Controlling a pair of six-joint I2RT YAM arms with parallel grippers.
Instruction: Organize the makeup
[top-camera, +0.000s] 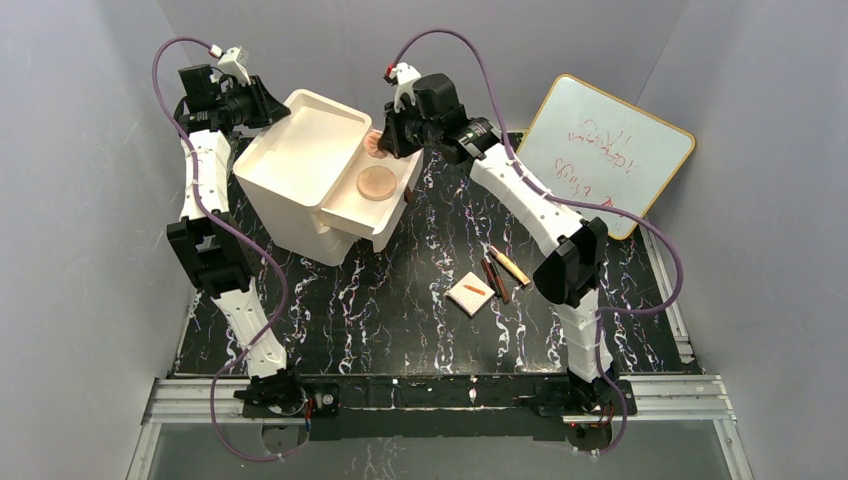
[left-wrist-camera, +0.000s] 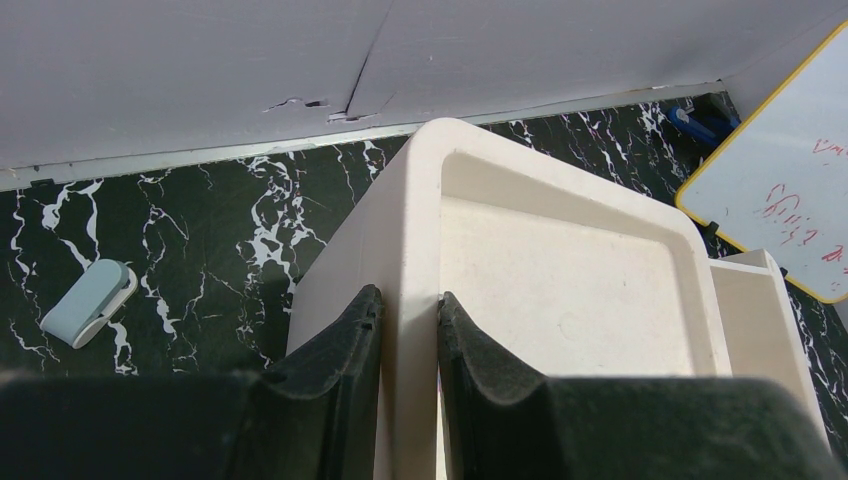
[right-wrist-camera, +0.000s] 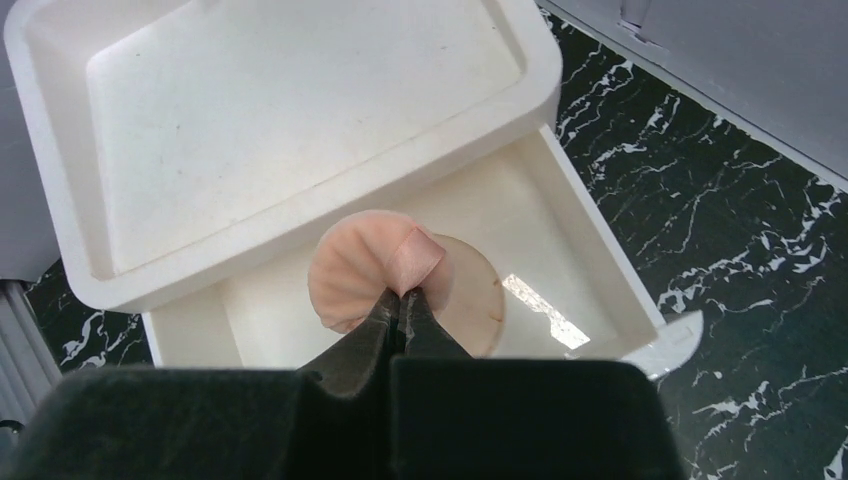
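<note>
right jaws: clenched on pink disc (right-wrist-camera: 350, 265)
left jaws: clamping box (left-wrist-camera: 560, 290) rim
drawer (right-wrist-camera: 600, 225): second disc (top-camera: 376, 182), seemingly flat

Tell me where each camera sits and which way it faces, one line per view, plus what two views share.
Top external: above and behind the arms, looking down on the table; both arms and bases show.
Left wrist: on the left arm, looking down along the left end effector, clamped on the drawer box wall.
Right wrist: on the right arm, looking down past the right end effector, pinching a pink disc over the open drawer.
Shared: left wrist and top external both show the whiteboard.
</note>
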